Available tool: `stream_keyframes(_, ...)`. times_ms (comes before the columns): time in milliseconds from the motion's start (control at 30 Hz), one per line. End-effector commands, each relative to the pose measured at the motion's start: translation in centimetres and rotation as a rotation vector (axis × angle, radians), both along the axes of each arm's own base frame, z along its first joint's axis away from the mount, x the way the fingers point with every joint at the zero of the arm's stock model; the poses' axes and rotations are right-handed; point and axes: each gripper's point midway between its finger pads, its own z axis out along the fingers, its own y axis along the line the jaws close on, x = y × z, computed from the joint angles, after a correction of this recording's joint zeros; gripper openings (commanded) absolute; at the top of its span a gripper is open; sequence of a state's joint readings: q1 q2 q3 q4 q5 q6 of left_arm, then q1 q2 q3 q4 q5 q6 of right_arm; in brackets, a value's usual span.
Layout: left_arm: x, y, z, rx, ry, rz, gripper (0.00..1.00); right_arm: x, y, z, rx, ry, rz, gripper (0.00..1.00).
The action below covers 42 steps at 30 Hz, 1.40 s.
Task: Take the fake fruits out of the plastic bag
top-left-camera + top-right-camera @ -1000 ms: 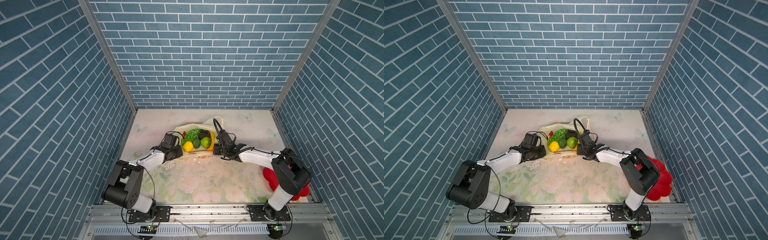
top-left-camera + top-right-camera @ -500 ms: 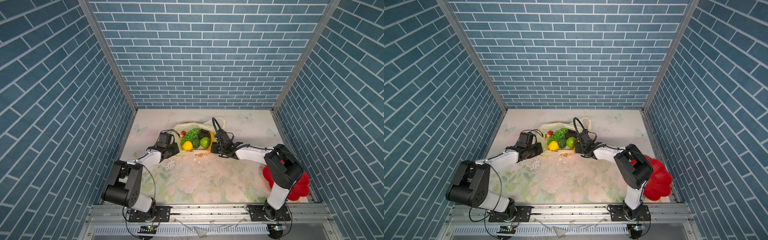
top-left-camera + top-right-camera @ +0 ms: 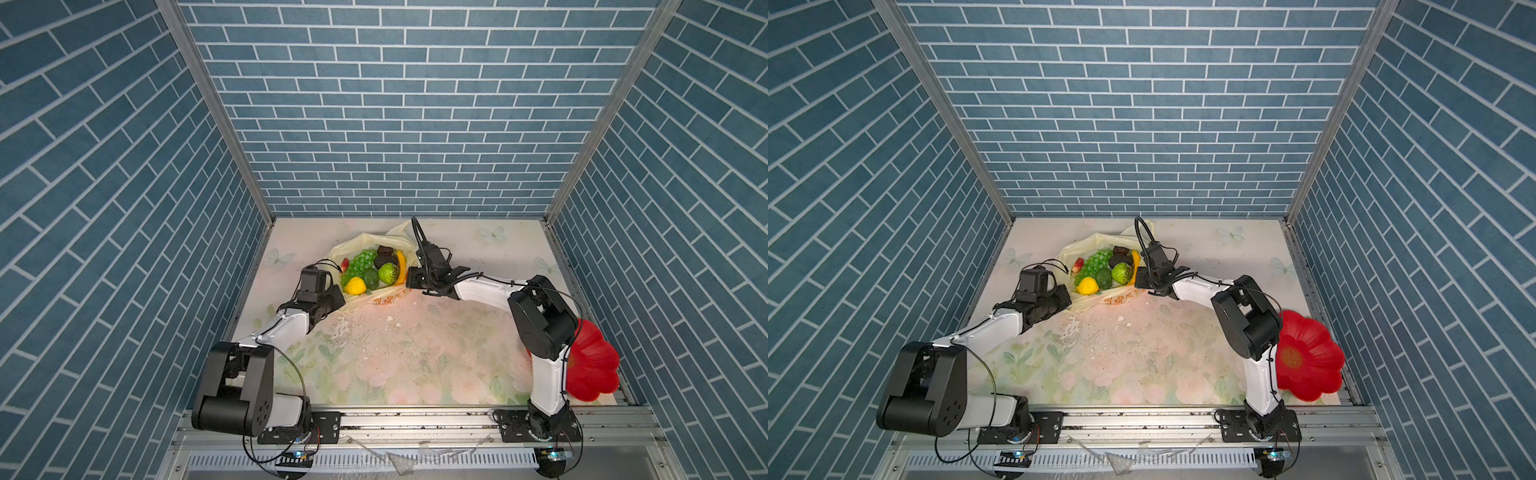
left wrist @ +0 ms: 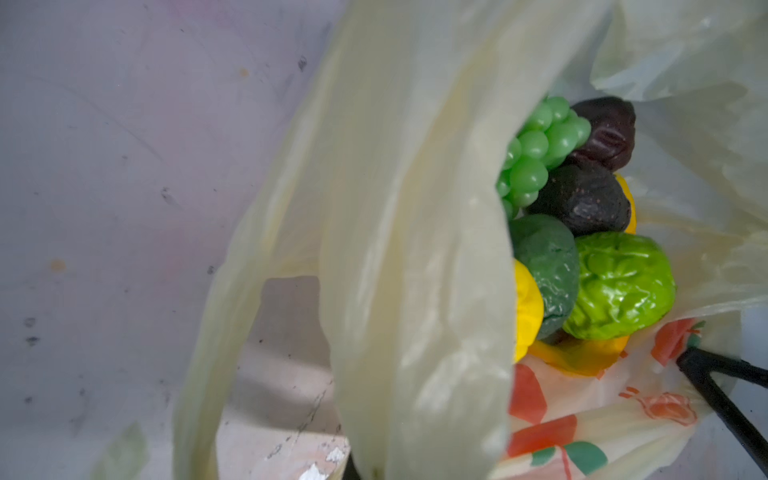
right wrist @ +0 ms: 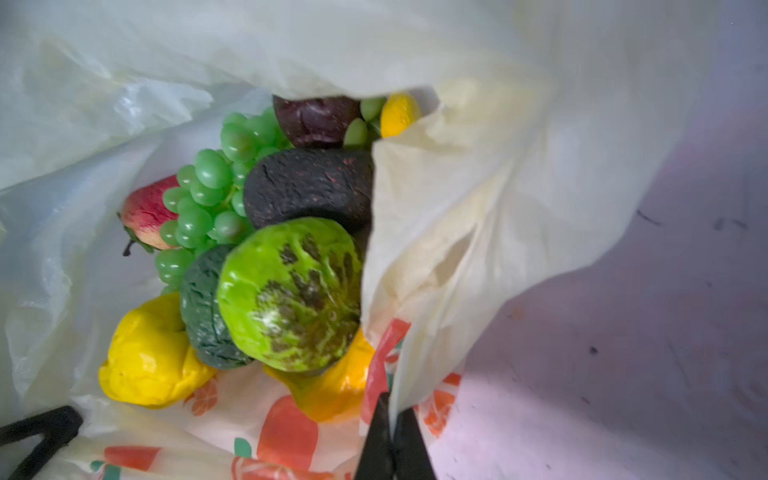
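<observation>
Left fingers [image 5: 54,419] and right fingers [image 5: 376,440] are each clamped tight on the rim of the plastic bag [image 3: 359,243], at opposite sides of its mouth. The floral surface [image 3: 415,353] carries the bag toward the back wall. The red plate [image 3: 1308,357] sits at the front right corner, well apart from the bag. The fake fruits [image 3: 370,270] all lie inside the open bag: bright green round fruit [image 5: 291,291], green grape bunch [image 5: 208,195], yellow lump [image 5: 145,361], red strawberry [image 5: 145,212].
</observation>
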<state>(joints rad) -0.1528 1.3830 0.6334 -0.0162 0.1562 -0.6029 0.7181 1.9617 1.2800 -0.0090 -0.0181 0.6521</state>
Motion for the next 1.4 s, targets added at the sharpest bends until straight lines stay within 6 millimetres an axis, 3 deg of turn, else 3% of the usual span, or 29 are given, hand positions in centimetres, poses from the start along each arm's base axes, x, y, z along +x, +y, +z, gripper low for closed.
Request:
stream_keyframes(0,-0.7,-1.4,-1.0,0.014,0.005,-0.069,0.02,-1.3,-2.9,0.2,-0.049,0.007,-0.031,0.01)
stream_keyframes(200,-0.9,-1.9,-0.8,0.021,-0.019,-0.099,0.02,-2.8,-3.6,0.3,-0.026,0.042,-0.038,0.08)
stream_keyframes(300,-1.0,-2.1,-0.5,0.024,-0.037,-0.112,0.02,-3.2,-3.9,2.9,-0.044,0.041,-0.018,0.24)
stream_keyframes(367,-0.9,-2.2,-0.3,0.027,-0.054,-0.119,0.02,-4.4,-5.3,4.6,-0.101,0.066,-0.012,0.4)
stream_keyframes(467,-0.9,-2.3,0.0,0.026,-0.072,-0.123,0.02,-6.8,-9.5,6.2,-0.253,0.095,-0.046,0.57)
stream_keyframes(533,-1.0,-2.4,0.1,0.019,-0.075,-0.13,0.02,-8.5,-13.1,6.9,-0.363,0.118,-0.087,0.63)
stream_keyframes(733,-1.1,-2.6,0.7,0.011,-0.085,-0.138,0.02,-13.8,-22.7,8.2,-0.524,0.249,-0.243,0.64)
stream_keyframes(833,-1.0,-2.8,0.7,0.007,-0.081,-0.148,0.02,-16.2,-27.2,7.8,-0.565,0.315,-0.36,0.66)
stream_keyframes(967,-1.0,-3.0,0.5,0.017,-0.075,-0.155,0.02,-18.8,-31.7,6.1,-0.584,0.397,-0.505,0.78)
stream_keyframes(1033,-1.0,-2.9,0.4,0.019,-0.071,-0.154,0.02,-19.5,-32.7,5.2,-0.553,0.421,-0.552,0.82)
stream_keyframes(1133,-0.9,-3.1,0.3,0.014,-0.067,-0.162,0.02,-19.1,-33.1,4.7,-0.503,0.405,-0.598,0.99)
stream_keyframes(1367,-0.9,-3.1,0.1,0.021,-0.064,-0.163,0.02,-19.0,-34.1,1.1,-0.359,0.477,-0.74,0.99)
